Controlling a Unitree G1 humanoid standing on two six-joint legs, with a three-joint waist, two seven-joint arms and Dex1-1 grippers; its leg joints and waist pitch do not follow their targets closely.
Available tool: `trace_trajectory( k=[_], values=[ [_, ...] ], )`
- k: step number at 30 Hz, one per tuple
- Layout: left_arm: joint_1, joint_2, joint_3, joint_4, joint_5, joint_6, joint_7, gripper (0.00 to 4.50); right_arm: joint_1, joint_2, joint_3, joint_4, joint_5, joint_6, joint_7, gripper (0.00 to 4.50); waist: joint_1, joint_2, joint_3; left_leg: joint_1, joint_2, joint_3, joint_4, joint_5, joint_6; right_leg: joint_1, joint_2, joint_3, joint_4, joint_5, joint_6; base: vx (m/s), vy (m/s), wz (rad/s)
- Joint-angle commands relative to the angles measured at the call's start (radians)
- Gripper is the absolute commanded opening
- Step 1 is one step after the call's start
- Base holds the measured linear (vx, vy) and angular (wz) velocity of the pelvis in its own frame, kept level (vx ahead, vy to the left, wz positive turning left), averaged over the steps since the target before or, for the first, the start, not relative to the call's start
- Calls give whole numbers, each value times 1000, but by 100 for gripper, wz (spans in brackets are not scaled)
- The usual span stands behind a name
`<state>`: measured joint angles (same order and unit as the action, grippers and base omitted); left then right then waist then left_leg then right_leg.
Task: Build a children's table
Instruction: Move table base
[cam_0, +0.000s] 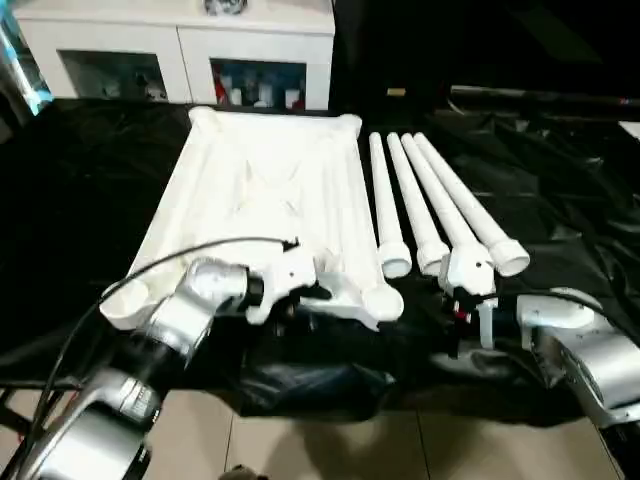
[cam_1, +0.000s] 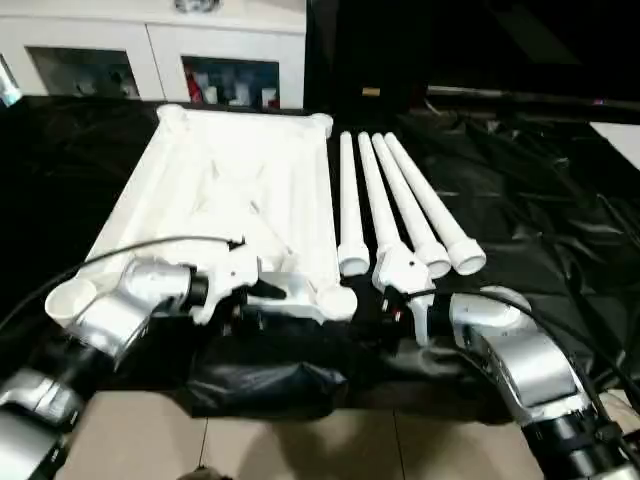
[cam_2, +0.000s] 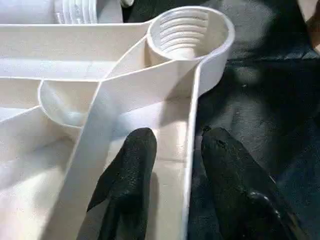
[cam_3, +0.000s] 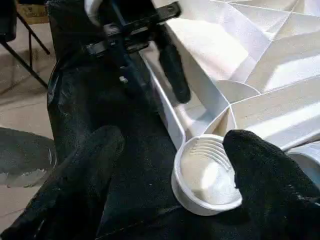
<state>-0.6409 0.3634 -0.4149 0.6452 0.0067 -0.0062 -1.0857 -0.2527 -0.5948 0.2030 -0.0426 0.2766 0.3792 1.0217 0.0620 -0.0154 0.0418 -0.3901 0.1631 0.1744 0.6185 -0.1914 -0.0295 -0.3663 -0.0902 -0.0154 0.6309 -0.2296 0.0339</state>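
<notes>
The white table top (cam_0: 260, 190) lies upside down on a black sheet, ribbed underside up. Four white legs (cam_0: 440, 210) lie side by side to its right. My left gripper (cam_0: 300, 295) sits at the top's near edge. In the left wrist view its fingers (cam_2: 132, 160) straddle the rim wall (cam_2: 192, 125) just behind a threaded corner socket (cam_2: 187, 30), with a small gap on the inner side. My right gripper (cam_1: 400, 305) hovers open by the near-right corner. Its fingers (cam_3: 260, 165) stand wide on either side of that socket (cam_3: 207, 172) with nothing held.
A white cabinet (cam_0: 180, 40) with glass doors stands behind the table top. The black sheet (cam_0: 90, 200) covers the work surface, and its crumpled front edge hangs over the tiled floor (cam_0: 330, 440). A black cable (cam_0: 150, 260) loops over my left forearm.
</notes>
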Motion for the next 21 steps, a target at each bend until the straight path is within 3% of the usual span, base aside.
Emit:
trace_trajectory(
  k=[1, 4, 9, 15, 18, 21],
  values=[
    [-25, -14, -8, 40, 24, -18, 4, 151, 2, -12, 1, -23, -3, 7, 4, 370, 5, 3, -59, 27, 63, -22, -86, -186, 36, 28, -57, 24, -64, 41, -305, 0, 0, 0],
    [-38, -20, -16, 75, 39, -26, -3, 123, 6, -14, 4, -27, -4, 4, 2, 370, 9, 3, -56, 30, 65, -20, -87, -206, 34, 26, -59, 25, -68, 11, -308, 0, 0, 0],
    [-52, -24, -22, 127, 58, -54, -16, 97, 11, -13, 5, -31, -8, 5, 4, 370, 8, 4, -52, 29, 66, -23, -95, -256, 11, 24, -59, 25, -75, -64, -290, 0, 0, 0],
    [-53, -18, -3, 154, 78, -94, 29, 33, 18, -7, 12, -29, -14, 0, 0, 370, 5, 4, -47, 31, 68, -26, -103, -321, -14, 17, -63, 28, -85, -168, -264, 0, 0, 0],
    [-52, -13, 8, 150, 80, -103, 47, 17, 19, -5, 14, -28, -16, -1, -2, 370, 5, 2, -47, 31, 68, -27, -103, -326, -18, 15, -63, 29, -87, -180, -256, 0, 0, 0],
    [-44, 14, 33, 106, 86, -97, 88, 2, 20, 2, 15, -27, -21, -2, -7, 370, -2, 1, -49, 21, 67, -29, -104, -294, -13, 22, -62, 27, -82, -147, -252, 0, 0, 0]
  ],
)
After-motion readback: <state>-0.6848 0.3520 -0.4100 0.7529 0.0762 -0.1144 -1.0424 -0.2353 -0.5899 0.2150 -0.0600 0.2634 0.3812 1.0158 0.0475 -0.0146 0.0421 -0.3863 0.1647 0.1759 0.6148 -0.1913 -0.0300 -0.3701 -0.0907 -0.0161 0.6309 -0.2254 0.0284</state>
